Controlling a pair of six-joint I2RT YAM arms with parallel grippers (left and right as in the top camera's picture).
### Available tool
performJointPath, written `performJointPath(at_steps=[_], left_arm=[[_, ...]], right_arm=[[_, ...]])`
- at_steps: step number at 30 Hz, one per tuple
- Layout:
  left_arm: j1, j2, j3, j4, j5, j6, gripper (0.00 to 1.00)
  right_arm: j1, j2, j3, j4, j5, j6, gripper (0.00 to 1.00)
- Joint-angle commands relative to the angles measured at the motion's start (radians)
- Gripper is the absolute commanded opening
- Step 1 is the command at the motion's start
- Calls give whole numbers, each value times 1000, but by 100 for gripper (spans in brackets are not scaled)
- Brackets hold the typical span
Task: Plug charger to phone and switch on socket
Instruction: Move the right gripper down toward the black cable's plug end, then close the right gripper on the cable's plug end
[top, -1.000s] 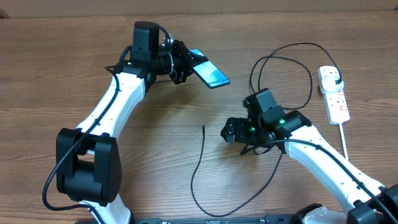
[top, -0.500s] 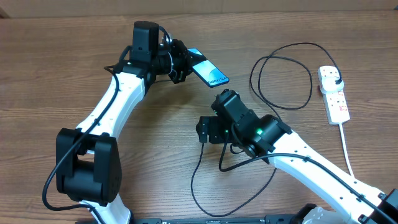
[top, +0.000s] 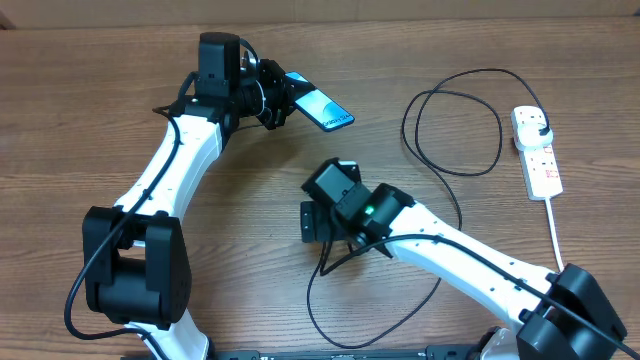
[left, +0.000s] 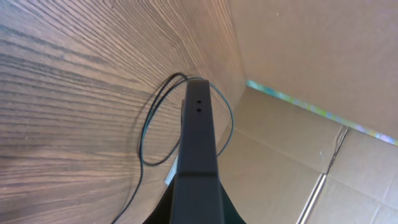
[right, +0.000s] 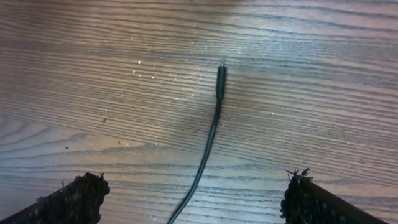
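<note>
Hovering with its jaws spread wide and empty, the right gripper (right: 196, 202) framed the charger (right: 220, 78), whose slim tip lay flat on the wood just ahead of it, untouched. Across the table, the left gripper (top: 278, 98) was clamped on one short end of the phone (top: 322, 108). It seemed to hold it clear of the surface, cyan screen tilted up and the free end pointing toward the right arm. From the tip the black cable ran in loose curves to the socket (top: 537, 152) near the right edge, where a dark plug appeared seated at the far end. The task looked early: the phone was presented, but the connector was neither picked up nor inserted. The red switches were too small to read. The table (top: 100, 150) was brown wood-grain, and cardboard panels (left: 311, 68) stood beyond it.
</note>
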Motion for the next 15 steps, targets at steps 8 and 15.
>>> performJointPath(at_steps=[8,15], left_arm=[[6,-3,4,11,-70,23,4],[6,-3,4,10,-101,23,4]], right_arm=[[15,78,48,19,55,21,93],[15,150,48,31,55,22,93]])
